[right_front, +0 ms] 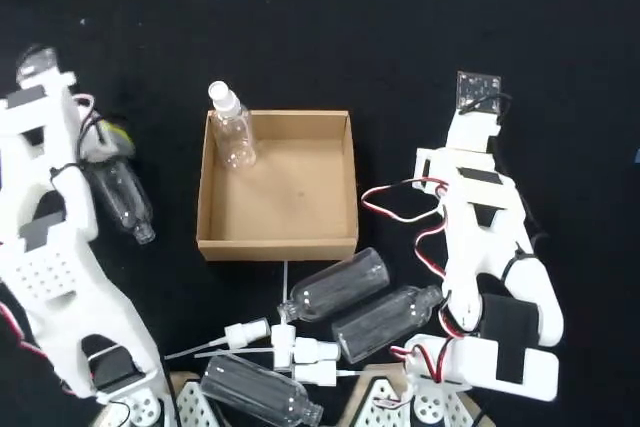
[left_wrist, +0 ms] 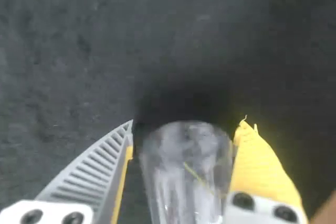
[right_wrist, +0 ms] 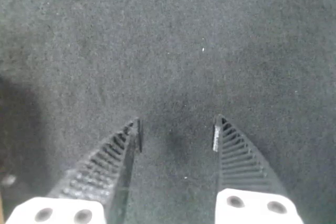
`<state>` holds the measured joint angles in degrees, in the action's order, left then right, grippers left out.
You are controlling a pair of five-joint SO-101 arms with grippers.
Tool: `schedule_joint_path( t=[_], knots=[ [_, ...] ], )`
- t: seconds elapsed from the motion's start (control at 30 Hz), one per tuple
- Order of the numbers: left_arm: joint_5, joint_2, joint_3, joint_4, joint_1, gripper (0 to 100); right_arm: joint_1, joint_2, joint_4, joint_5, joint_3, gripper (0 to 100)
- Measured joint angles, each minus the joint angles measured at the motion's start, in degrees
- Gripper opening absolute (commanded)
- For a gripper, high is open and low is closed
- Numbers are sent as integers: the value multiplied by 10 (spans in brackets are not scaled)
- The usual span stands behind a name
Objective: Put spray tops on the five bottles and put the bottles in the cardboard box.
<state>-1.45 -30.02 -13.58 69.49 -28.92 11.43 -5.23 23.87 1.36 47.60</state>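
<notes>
My left gripper (left_wrist: 184,135) is shut on a clear, capless bottle (left_wrist: 184,171), held between a grey finger (left_wrist: 100,177) and a yellow one (left_wrist: 257,166). From above, that bottle (right_front: 122,197) hangs left of the cardboard box (right_front: 345,187), neck towards the front. A bottle with a white spray top (right_front: 232,127) leans in the box's back left corner. Three capless bottles (right_front: 335,285) (right_front: 385,319) (right_front: 262,392) lie in front of the box among four loose spray tops (right_front: 247,332) (right_front: 300,349) (right_front: 318,375). My right gripper (right_wrist: 177,132) is open over bare black cloth, right of the box.
Black cloth covers the table (right_front: 400,37). The right arm (right_front: 480,207) stretches from its base at the front edge towards the back, close to the box's right wall. The left arm's white body (right_front: 50,247) stands along the left edge.
</notes>
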Motion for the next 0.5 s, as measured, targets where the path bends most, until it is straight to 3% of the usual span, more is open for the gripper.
schedule_joint_path(
  t=[0.17,0.5],
  knots=[
    [4,-33,-91,59,-86,277,0,0,0,0,0,194],
    [199,-62,-174,224,-169,277,0,0,0,0,0,194]
  ],
)
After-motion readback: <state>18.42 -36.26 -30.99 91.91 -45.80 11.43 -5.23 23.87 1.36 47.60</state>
